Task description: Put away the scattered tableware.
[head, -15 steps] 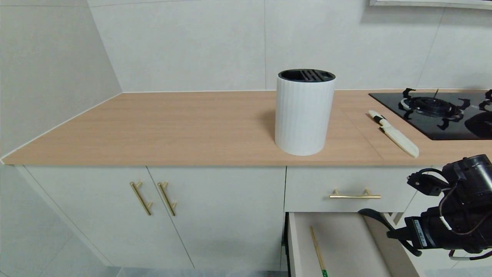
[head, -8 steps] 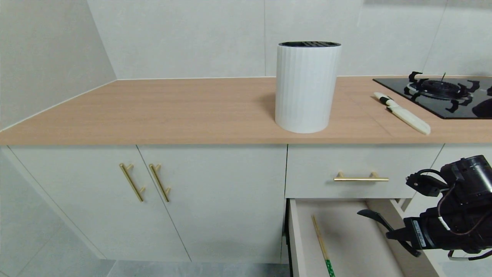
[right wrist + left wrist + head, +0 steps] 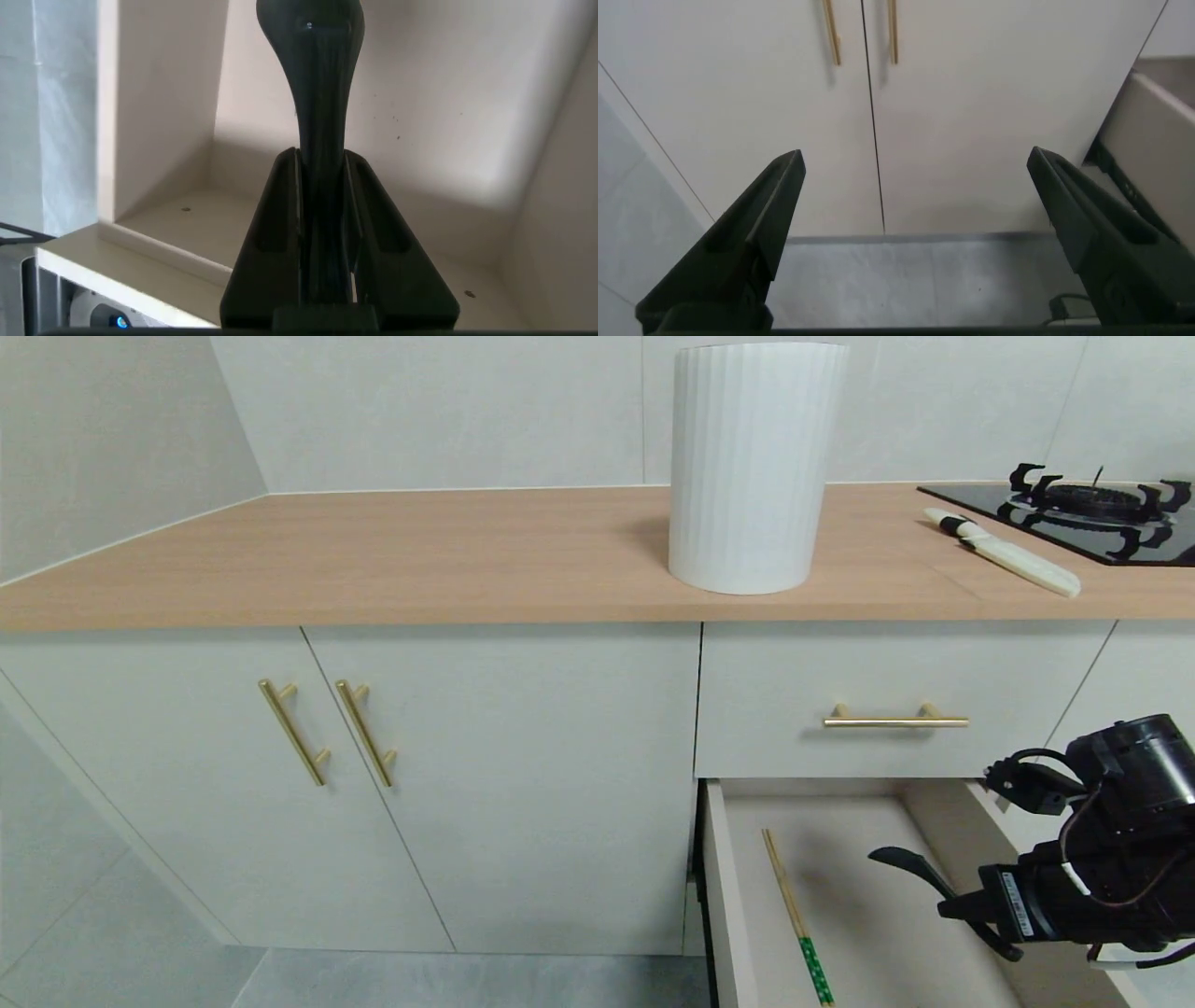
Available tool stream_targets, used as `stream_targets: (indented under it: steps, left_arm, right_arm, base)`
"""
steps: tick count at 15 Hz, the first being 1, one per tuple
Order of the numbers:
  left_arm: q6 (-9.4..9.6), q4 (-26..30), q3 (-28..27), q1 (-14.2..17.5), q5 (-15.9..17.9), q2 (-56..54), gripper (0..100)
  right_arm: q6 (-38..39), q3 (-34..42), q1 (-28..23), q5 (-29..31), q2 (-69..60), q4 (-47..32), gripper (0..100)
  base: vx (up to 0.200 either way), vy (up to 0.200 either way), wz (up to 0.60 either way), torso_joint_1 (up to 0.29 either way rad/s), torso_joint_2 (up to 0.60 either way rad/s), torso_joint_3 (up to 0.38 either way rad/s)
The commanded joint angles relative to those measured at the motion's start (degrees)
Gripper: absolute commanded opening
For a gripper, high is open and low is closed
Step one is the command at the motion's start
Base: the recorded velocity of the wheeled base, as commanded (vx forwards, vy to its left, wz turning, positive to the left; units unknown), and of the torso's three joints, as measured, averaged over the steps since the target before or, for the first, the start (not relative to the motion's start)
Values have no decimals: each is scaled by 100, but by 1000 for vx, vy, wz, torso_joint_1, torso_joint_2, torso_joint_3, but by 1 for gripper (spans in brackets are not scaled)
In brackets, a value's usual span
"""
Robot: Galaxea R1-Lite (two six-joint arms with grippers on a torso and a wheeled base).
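Chopsticks (image 3: 794,919) in drawer (image 3: 726,896) beside right end effector (image 3: 971,907) tight on black utensil (image 3: 901,861); left end effector (image 3: 915,161) wide open

We see pale tiled walls (image 3: 448,411) behind a wooden tabletop (image 3: 420,551), white cabinet doors (image 3: 523,756) with brass handles (image 3: 293,733) below, and grey floor tiles (image 3: 420,982).

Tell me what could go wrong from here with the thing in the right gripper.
1. The right gripper pinches the black utensil with a long end sticking out, so it may swing or slip.
2. Released from above the open drawer, it could land across the chopsticks or strike a wall.
3. The knife lies loose on the countertop near the stove, and a passing arm could knock it.
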State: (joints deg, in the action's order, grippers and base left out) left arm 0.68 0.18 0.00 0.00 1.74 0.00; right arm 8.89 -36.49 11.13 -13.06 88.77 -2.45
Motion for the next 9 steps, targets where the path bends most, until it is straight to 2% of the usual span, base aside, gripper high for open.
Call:
stream_targets:
  steps: [1, 9]
  left_arm:
    - [2, -1, 0, 0, 1, 0, 100]
    - [2, -1, 0, 0, 1, 0, 100]
  right_arm:
    - [-1, 1, 3, -4, 26, -1, 0]
    - [-36, 10, 100, 102, 211, 166, 0]
  base:
    - [0, 0, 0, -32, 105, 46]
    - [0, 0, 0, -4, 11, 10]
